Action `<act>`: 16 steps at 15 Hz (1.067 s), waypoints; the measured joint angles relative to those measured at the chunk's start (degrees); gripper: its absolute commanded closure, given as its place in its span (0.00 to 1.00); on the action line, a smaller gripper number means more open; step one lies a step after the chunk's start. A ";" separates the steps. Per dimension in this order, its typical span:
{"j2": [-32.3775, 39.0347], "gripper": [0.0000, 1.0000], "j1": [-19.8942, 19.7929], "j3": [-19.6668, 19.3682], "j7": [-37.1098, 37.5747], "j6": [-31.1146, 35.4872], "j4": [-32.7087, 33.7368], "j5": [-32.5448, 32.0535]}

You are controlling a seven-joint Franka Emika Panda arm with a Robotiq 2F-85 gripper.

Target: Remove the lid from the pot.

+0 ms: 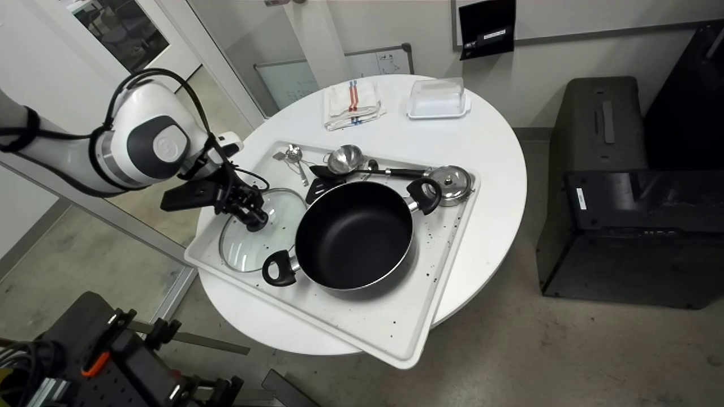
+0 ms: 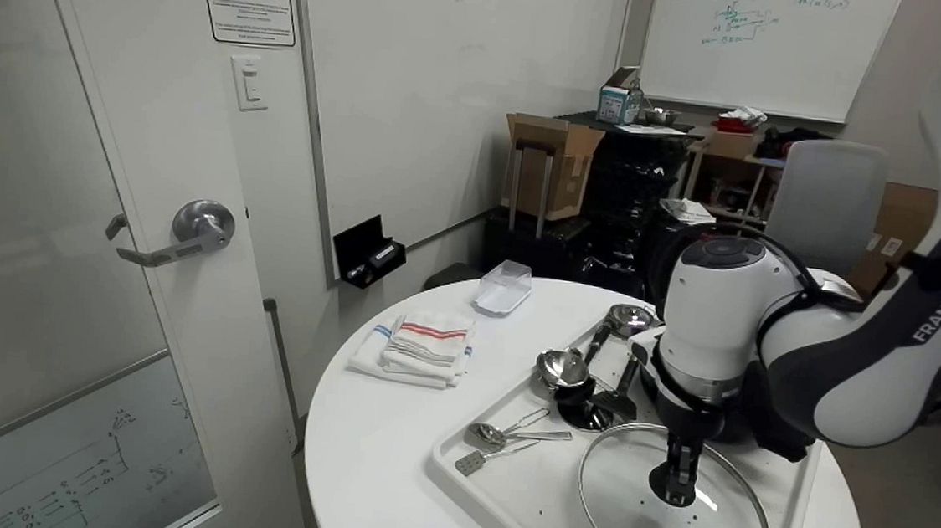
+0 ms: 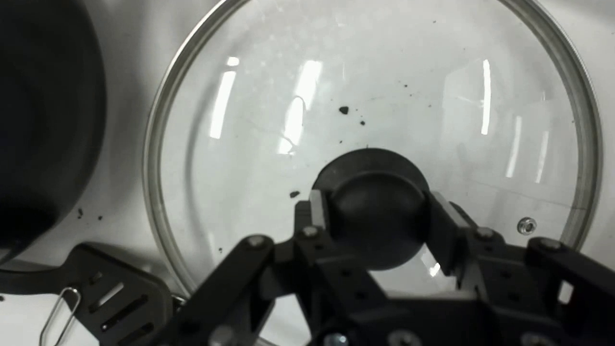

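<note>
The black pot [image 1: 355, 237] stands on the tray with its top uncovered and its dark inside showing in an exterior view. Its side also shows at the left of the wrist view [image 3: 43, 110]. The glass lid [image 1: 283, 223] is beside the pot, off it, low over or on the tray; I cannot tell if it touches the tray. The lid [image 3: 375, 91] fills the middle of the wrist view. My gripper [image 3: 377, 206] has its fingers against both sides of the lid's black knob. In an exterior view the gripper [image 2: 679, 478] points down at the knob; the arm mostly hides the pot there.
The white tray [image 1: 390, 333] overhangs the round table [image 1: 492, 226]. Metal utensils [image 1: 294, 161], a metal strainer [image 1: 345, 159], a black slotted turner [image 3: 120, 293] and a small lidded metal pot [image 1: 452, 183] lie near the pot. Folded towels [image 1: 353, 104] and a clear-covered dish [image 1: 438, 99] stand behind.
</note>
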 measured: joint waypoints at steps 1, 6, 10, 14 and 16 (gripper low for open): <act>1.23 0.74 0.00 -0.01 -0.04 0.54 0.75 0.00; 4.13 0.74 -0.06 -0.10 -1.54 3.40 2.80 0.00; 4.52 0.68 -0.06 -0.27 -2.57 5.17 2.91 0.00; 4.66 0.10 -0.06 -0.35 -3.11 5.38 2.91 0.01; 4.91 0.01 -0.06 -0.43 -3.28 5.48 2.89 0.00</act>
